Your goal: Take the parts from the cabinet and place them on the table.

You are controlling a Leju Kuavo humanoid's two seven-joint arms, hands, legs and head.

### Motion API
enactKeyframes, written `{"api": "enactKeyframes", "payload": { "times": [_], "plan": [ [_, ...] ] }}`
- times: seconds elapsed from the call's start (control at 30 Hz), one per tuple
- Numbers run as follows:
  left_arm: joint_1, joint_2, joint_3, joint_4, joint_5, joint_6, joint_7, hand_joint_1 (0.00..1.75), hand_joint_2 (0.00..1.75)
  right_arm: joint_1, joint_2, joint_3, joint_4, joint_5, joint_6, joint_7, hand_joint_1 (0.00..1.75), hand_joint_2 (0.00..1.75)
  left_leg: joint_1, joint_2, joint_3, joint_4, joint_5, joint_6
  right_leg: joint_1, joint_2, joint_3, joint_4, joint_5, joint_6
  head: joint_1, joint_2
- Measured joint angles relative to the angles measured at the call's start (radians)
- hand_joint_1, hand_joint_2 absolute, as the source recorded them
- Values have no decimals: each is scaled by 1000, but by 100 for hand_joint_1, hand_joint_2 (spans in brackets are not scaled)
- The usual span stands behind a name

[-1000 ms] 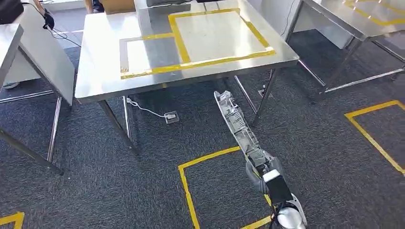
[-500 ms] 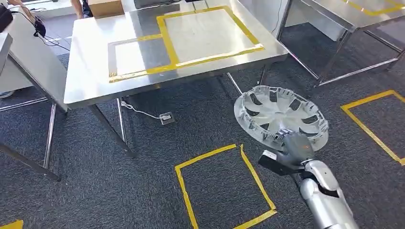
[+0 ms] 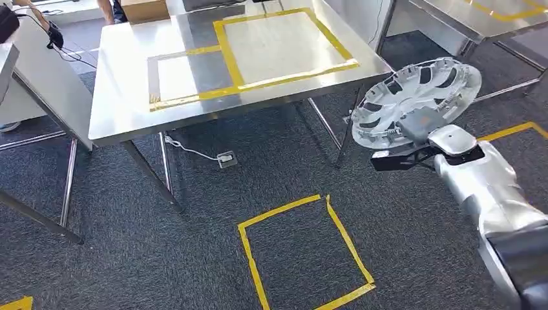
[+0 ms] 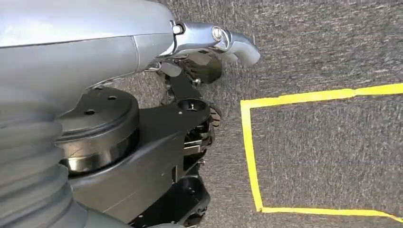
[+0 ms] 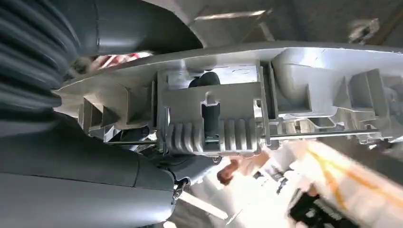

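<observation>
Right hand (image 3: 420,123): grips the hubcap (image 3: 413,97) (held aloft).
Left hand (image 4: 209,42): empty.
Table (image 3: 129,110): awaiting the part.

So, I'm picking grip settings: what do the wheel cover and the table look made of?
Wheel cover: probably silver-painted moulded plastic, judging by thin ribs and clips on its back. Table: looks like brushed stainless steel, dully reflective, with yellow tape outlines.

A yellow tape square (image 3: 304,252) is marked on the dark grey carpet (image 3: 194,258), with a second tape outline (image 3: 510,132) near the right edge. A white cable (image 3: 190,150) runs across the carpet to a small plug box (image 3: 226,159). A cardboard box (image 3: 143,10) sits at the far side.
</observation>
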Motion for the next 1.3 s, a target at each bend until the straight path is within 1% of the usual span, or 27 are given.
{"api": "enactKeyframes", "payload": {
  "times": [0.07,0.17,0.23,0.27,0.33,0.43,0.5,0.53,0.6,0.67,0.73,0.83,0.9,0.97,1.13,1.3],
  "plan": [
    [1,0,0,0,-8,4,-3,0,175,-30,0,27,30,5,-31,82,175,175,-1,0,0,0,0,0,-1,0,0,0,0,0,0,0],
    [1,0,0,1,-14,5,-6,0,175,-69,0,47,66,5,-56,180,175,175,-1,0,0,1,0,1,-1,0,0,0,0,0,0,0],
    [0,0,0,1,-18,8,-5,0,175,-86,-1,49,85,-1,-69,231,175,175,-1,0,0,1,-1,1,-1,1,0,0,0,1,0,0],
    [0,0,0,1,-18,11,-5,0,175,-91,-2,49,93,-6,-84,264,175,175,-1,0,0,1,-1,1,-1,1,0,0,0,1,0,0],
    [0,0,0,1,-20,17,-5,0,175,-94,-6,49,103,-20,-120,305,175,175,-2,0,0,1,-1,1,-2,1,0,0,1,1,0,0],
    [1,0,0,1,-20,22,-8,0,175,-93,-10,41,114,-47,-232,372,175,175,-2,0,0,1,-1,1,-2,1,-1,0,1,2,0,0],
    [1,0,0,1,-21,26,-10,0,175,-89,-13,24,117,-82,-317,392,175,175,-2,1,0,1,-1,1,-2,2,-1,0,1,2,0,0],
    [1,0,0,1,-22,27,-10,0,175,-85,-14,11,119,-104,-365,394,175,175,-2,1,0,1,-1,1,-2,1,-1,0,1,2,0,0],
    [2,0,0,2,-28,32,-11,0,175,-67,-16,-30,120,-159,-499,391,175,175,-2,1,0,1,-1,1,-2,1,-1,0,1,2,0,0],
    [2,-1,0,2,-31,36,-11,0,175,-49,-17,-66,117,-189,-573,363,175,175,-2,1,0,1,-1,1,-2,1,0,0,1,2,0,0],
    [1,-2,0,3,-35,38,-11,0,175,-19,-19,-112,89,-204,-611,323,175,175,-2,1,0,1,-1,1,-2,1,0,0,1,2,0,0],
    [0,-2,0,3,-39,46,-5,0,175,52,-19,-173,26,-162,-621,286,175,175,-2,1,0,1,-1,2,-2,1,0,0,1,2,0,0],
    [-2,-2,0,4,-48,48,-1,0,175,99,-11,-225,-17,-93,-624,257,175,175,-2,1,-1,1,-1,2,-2,1,0,0,1,2,0,0],
    [-3,-3,0,4,-51,49,1,0,175,131,1,-257,-37,-43,-625,235,175,175,-2,0,-1,1,-1,2,-2,1,0,0,1,2,0,0],
    [-9,-3,0,4,-52,49,1,0,175,172,32,-306,-48,-7,-625,228,175,175,-2,-1,-1,1,0,2,-2,-1,0,0,1,2,0,0],
    [-12,-3,0,4,-52,49,1,0,175,178,42,-325,-50,-4,-625,228,175,175,-2,0,-1,1,0,2,-2,0,0,0,1,2,0,0]
  ]
}}
